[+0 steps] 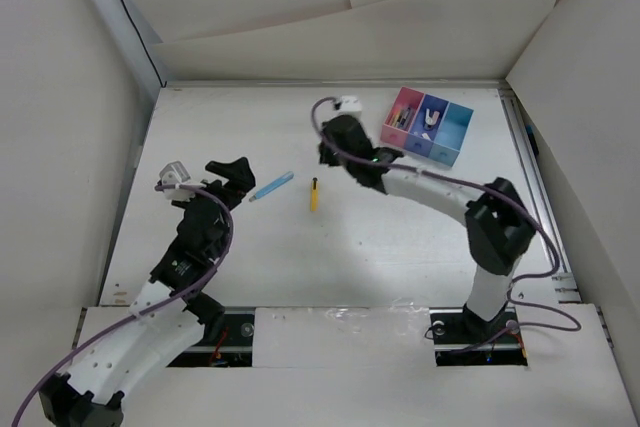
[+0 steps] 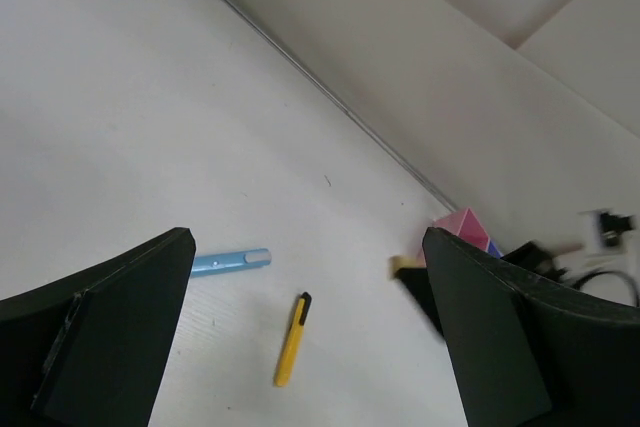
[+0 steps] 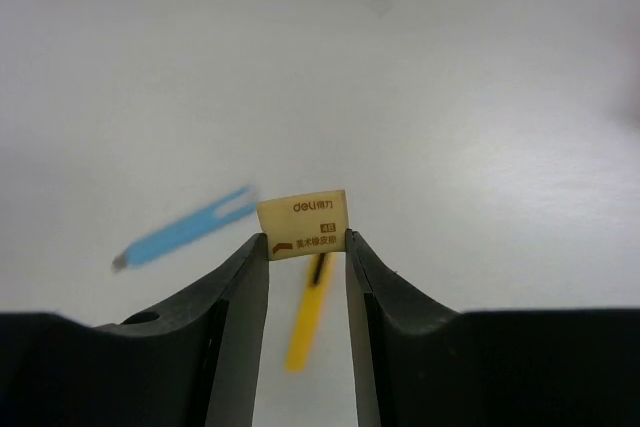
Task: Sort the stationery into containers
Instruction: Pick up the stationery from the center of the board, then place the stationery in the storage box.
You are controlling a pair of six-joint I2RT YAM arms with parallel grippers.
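My right gripper (image 3: 306, 240) is shut on a small cream eraser (image 3: 304, 224) with brown print, held above the table; the eraser (image 2: 407, 265) also shows in the left wrist view. Below it lie a yellow pen (image 3: 310, 317) and a light blue pen (image 3: 185, 230), both blurred. From above, the yellow pen (image 1: 313, 194) and the blue pen (image 1: 272, 186) lie mid-table, and my right gripper (image 1: 329, 155) hangs just right of them. The containers (image 1: 428, 125), joined pink, dark blue and cyan compartments, stand at the back right. My left gripper (image 1: 232, 169) is open and empty, left of the blue pen.
White walls close in the table at the back and on both sides. A metal rail (image 1: 533, 187) runs along the right edge. Small items lie in the pink and dark blue compartments. The left wrist view shows the blue pen (image 2: 230, 263), the yellow pen (image 2: 291, 340) and the containers (image 2: 462, 225).
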